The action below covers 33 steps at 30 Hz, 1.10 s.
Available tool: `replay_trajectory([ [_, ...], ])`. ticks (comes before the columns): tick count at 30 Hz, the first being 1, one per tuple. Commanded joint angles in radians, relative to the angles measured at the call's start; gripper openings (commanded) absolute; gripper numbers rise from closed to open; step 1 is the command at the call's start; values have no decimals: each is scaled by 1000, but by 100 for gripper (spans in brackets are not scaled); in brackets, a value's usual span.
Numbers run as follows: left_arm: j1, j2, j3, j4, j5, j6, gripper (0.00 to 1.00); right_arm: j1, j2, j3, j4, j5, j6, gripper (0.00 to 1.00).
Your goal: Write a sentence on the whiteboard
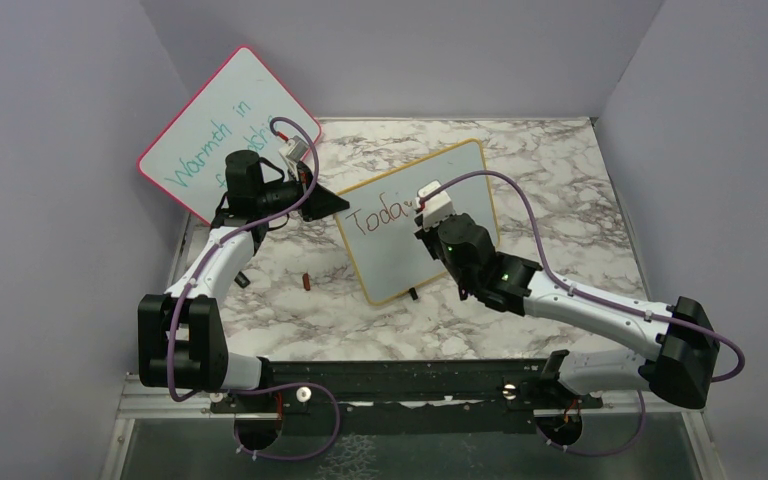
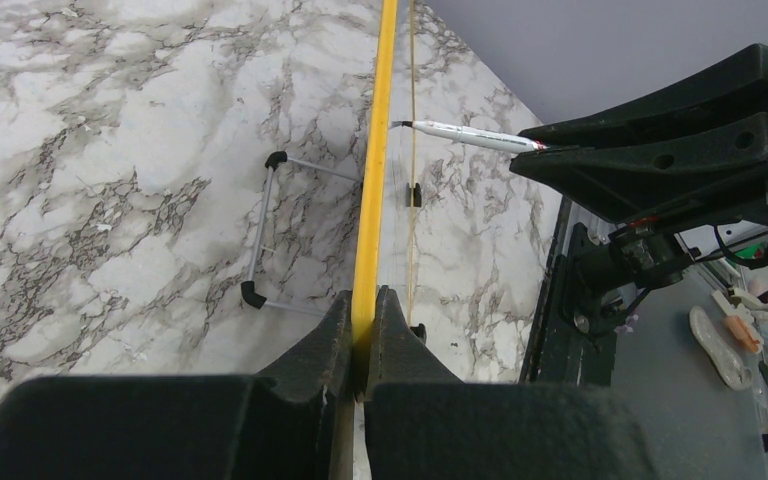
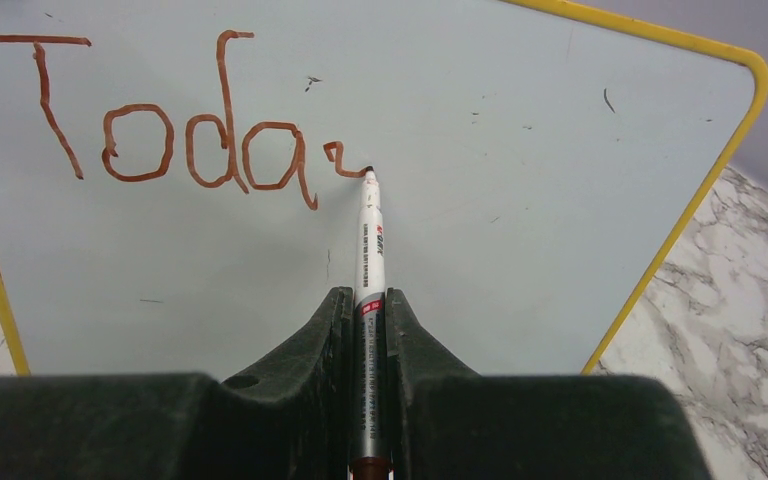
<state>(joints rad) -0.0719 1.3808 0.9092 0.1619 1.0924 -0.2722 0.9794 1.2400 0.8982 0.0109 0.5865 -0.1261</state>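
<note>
While the table is carrying everything, the whiteboard is standing on it, tilted back on its feet. It is sitting between the two arms, with its written face turned toward the right one. The left gripper is sitting at the board's far side edge. Its fingers are pressed together on the yellow rim, so the board is running edge-on straight out from that gripper and is being steadied there.

The right gripper is facing the board squarely, and its fingers are clamping the marker by the barrel. The marker's long axis is pointing straight ahead from the gripper into the board face, and its tip is touching the surface.

The sentence is lying ahead of this gripper and to its left, reading "Toda" plus a small hook that is ending right at the tip. This looks like the start of the "y", so the first word seems unfinished.

Bare board is lying to the right of the tip and below it. The coming stroke is therefore probably heading rightward and down across the face, with the right arm doing the work and the left only bracing.
</note>
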Motion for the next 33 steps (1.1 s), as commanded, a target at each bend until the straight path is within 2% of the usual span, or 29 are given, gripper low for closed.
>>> replay_trajectory([
  [1,-5,28,-6,-70,-24,94,0,-7,9,20,41,15,-18,0],
  [13,-6,29,-4,-77,-32,96,0,-7,-25,18,51,2,-17,0],
  [25,-6,28,-4,-78,-29,97,0,-12,10,32,81,5,-30,0],
  [33,-6,25,-3,-79,-29,99,0,-13,20,33,21,-8,-7,0],
])
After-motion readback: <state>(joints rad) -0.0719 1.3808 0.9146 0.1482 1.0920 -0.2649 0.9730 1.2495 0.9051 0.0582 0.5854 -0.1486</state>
